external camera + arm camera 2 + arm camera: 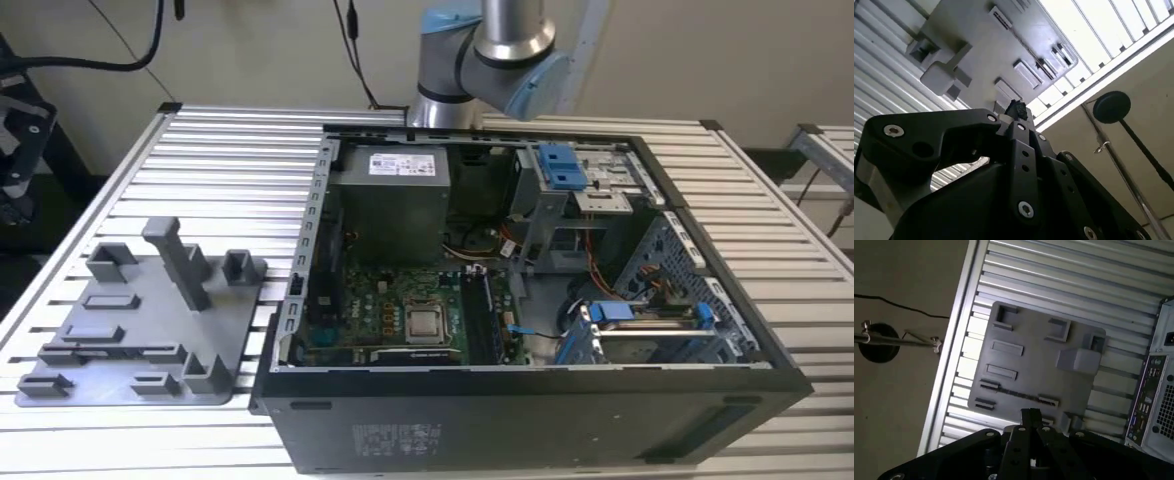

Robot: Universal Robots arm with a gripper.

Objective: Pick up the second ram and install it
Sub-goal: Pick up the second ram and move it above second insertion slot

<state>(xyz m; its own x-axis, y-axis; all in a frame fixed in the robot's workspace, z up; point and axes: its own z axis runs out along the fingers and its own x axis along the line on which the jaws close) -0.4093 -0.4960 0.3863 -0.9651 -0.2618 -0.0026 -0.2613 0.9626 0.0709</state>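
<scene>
Nearest in both wrist views, we see the black gripper (pixel 1030 416), its fingertips pressed together and gripping nothing we can make out. Beyond it lies the grey plastic tray (pixel 1029 360), where a thin dark strip between two low holders seems to be the second ram (pixel 1019 394), standing on edge. In the exterior view the tray sits on the slatted table (pixel 227 150) at nine o'clock from the open computer case (pixel 534 420), and the arm (pixel 487 60) rises behind the case at twelve o'clock.
</scene>
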